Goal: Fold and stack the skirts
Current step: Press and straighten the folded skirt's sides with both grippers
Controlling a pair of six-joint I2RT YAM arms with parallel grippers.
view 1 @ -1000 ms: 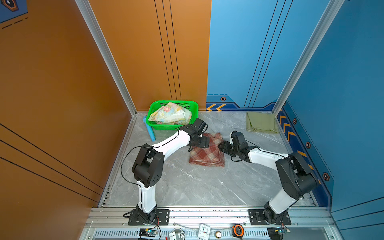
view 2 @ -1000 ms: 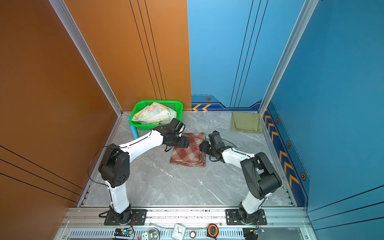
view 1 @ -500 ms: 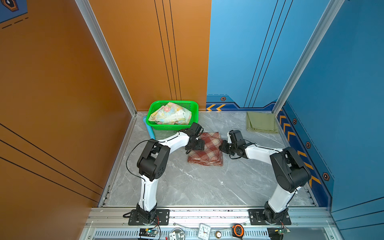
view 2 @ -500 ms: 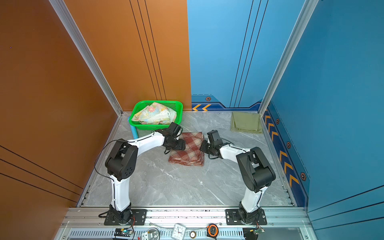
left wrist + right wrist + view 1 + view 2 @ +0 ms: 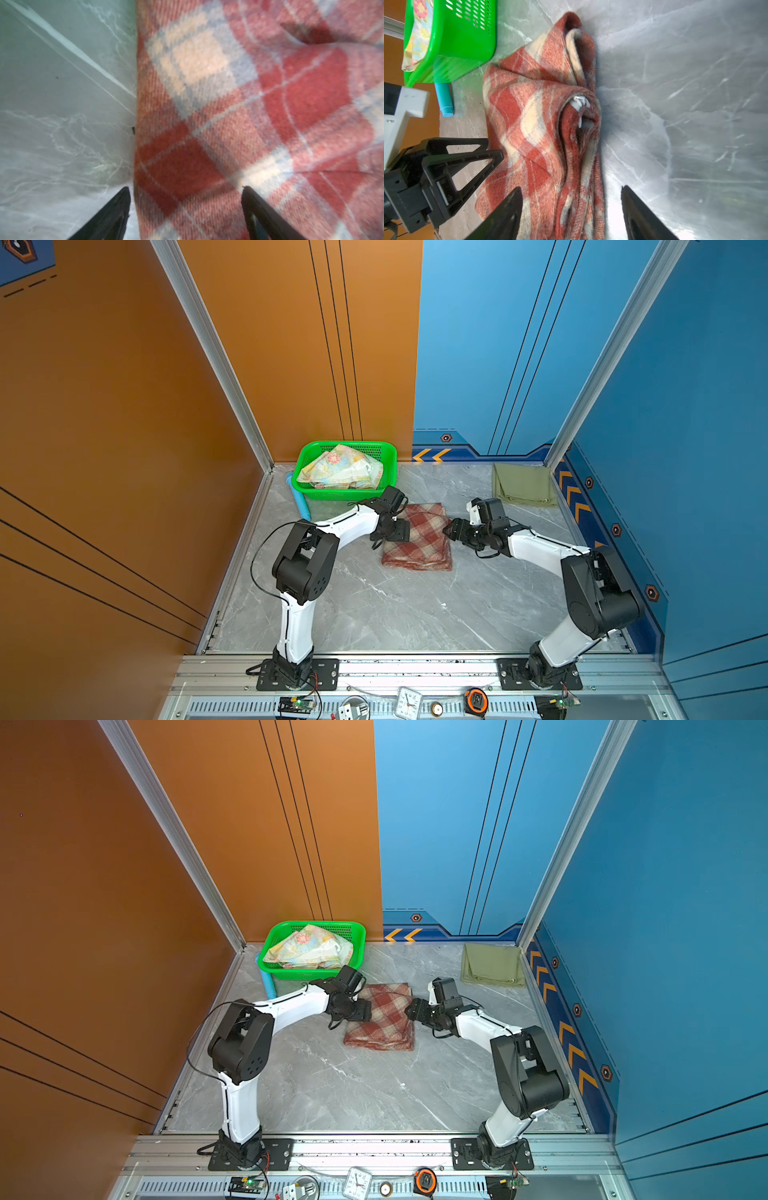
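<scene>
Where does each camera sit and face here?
Top views: high at the front, looking down; left arm, right arm show.
Left wrist: close above red-brown and cream plaid cloth skirt, at its edge; left pincer tips.
Right wrist: low, across that skirt toward green plastic mesh basket; right pincer tips.
Shared: every view sees the skirt.

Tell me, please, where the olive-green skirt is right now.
In both top views the olive-green skirt lies flat in the far right corner of the table, beyond the right hand.

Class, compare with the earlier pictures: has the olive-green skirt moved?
No. The olive-green skirt lies where it lay, folded beside the foot of the far-right corner post.
</scene>
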